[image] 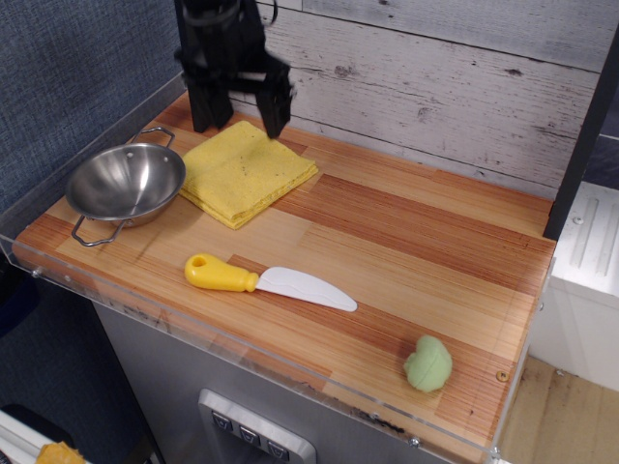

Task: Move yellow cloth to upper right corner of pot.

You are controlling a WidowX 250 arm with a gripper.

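Gripper [240, 114] upper left of frame, jaws spread wide, holding nothing. Appears lifted clear of yellow cloth [248, 172], though fingertip gap hard to judge. Cloth flat on wooden counter [416, 242], just right of pot [126, 182], seemingly touching its rim.

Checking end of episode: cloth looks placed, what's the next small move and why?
Probably keep the end effector lifting clear and stop. Its fingers are open and off the yellow cloth, which lies flat beside the pot on its upper right side, so nothing seems left to grasp or shift.
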